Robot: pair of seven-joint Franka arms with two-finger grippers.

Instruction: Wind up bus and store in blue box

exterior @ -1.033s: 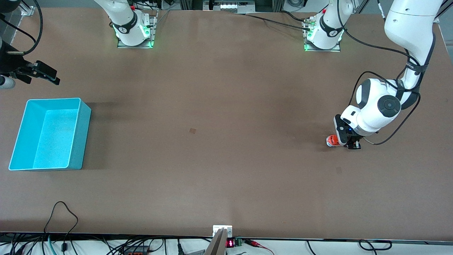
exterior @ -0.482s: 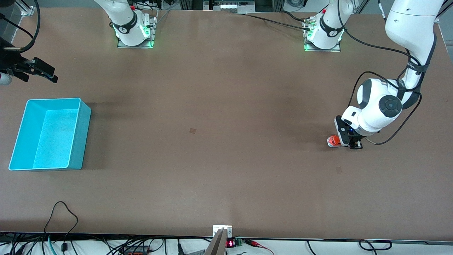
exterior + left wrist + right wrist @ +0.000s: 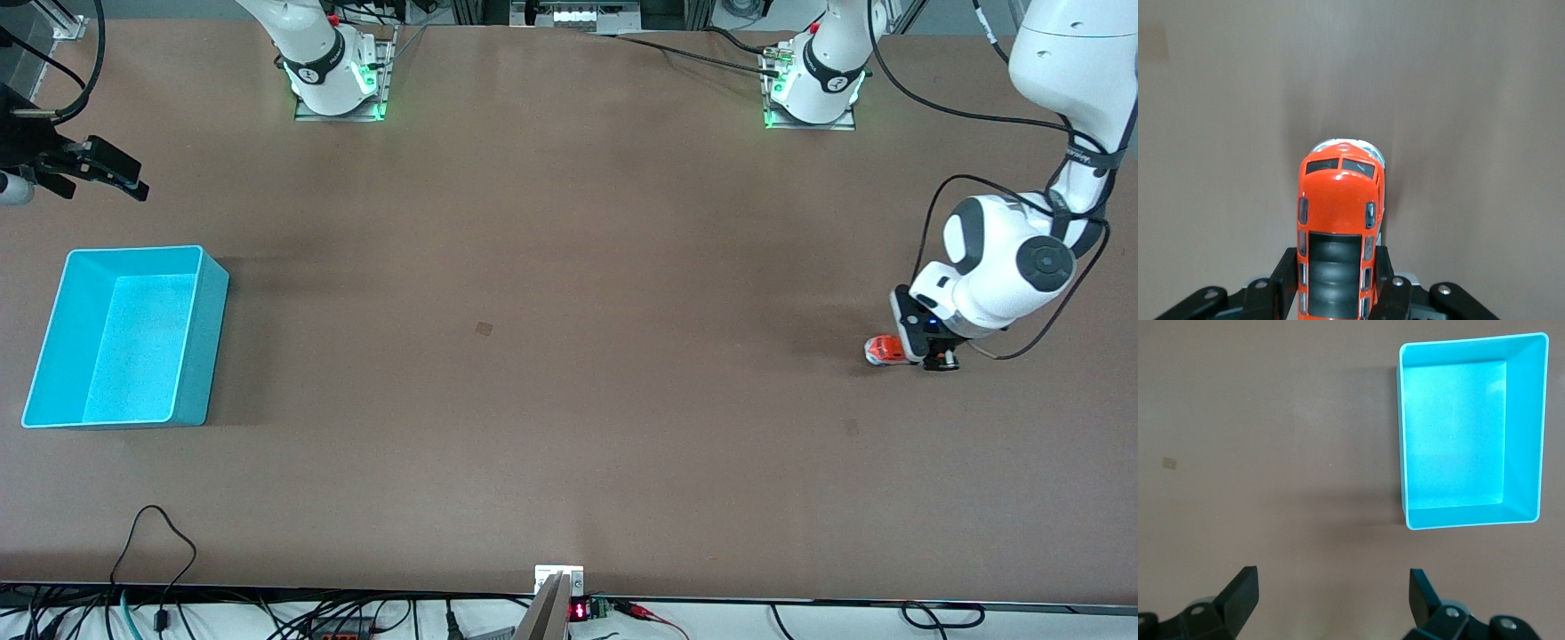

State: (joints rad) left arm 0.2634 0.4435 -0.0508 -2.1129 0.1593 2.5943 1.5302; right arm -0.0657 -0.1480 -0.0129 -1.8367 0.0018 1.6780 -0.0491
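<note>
At table's left-arm end, left pincer (image 3: 925,356) dragged bus (image 3: 882,350) outward.

Left pincer (image 3: 916,354) sits low at the table, fingers clamped — right pincer (image 3: 1331,587) hangs high, fingers spread.

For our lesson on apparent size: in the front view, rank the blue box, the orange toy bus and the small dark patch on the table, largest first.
1. blue box
2. bus, partly hidden by the left gripper
3. dark patch, much smaller than the visible bus, so this order is clear
</note>
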